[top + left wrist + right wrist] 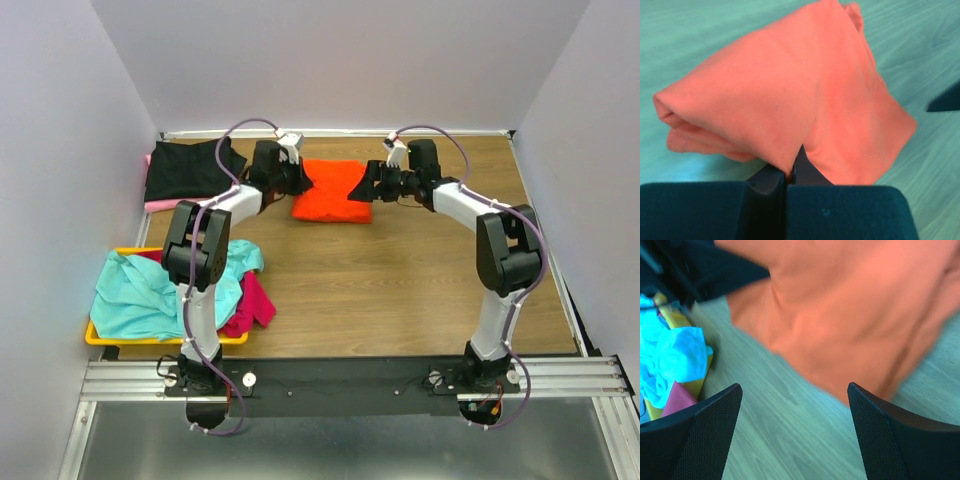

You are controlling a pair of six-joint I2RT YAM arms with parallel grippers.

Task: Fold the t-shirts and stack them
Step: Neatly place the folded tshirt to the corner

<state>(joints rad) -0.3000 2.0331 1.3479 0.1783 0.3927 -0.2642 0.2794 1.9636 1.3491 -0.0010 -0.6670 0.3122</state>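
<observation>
A bright orange t-shirt [330, 190] lies folded in a thick bundle on the wooden table [400, 280], at the back centre. My left gripper [300, 180] is at its left edge. In the left wrist view that gripper [789, 172] is shut on a pinch of the orange t-shirt [805, 90]. My right gripper [362, 188] is at the shirt's right side. It stands open [795, 390] over bare wood, with the orange t-shirt [855, 305] just beyond its fingertips. A black t-shirt [190, 168] lies folded at the back left on a pale pink one [160, 205].
A yellow tray [105, 335] at the front left holds a crumpled teal t-shirt [150, 290] and a magenta t-shirt [255, 300] that hangs over its right rim. White walls close in the table at the back and on both sides.
</observation>
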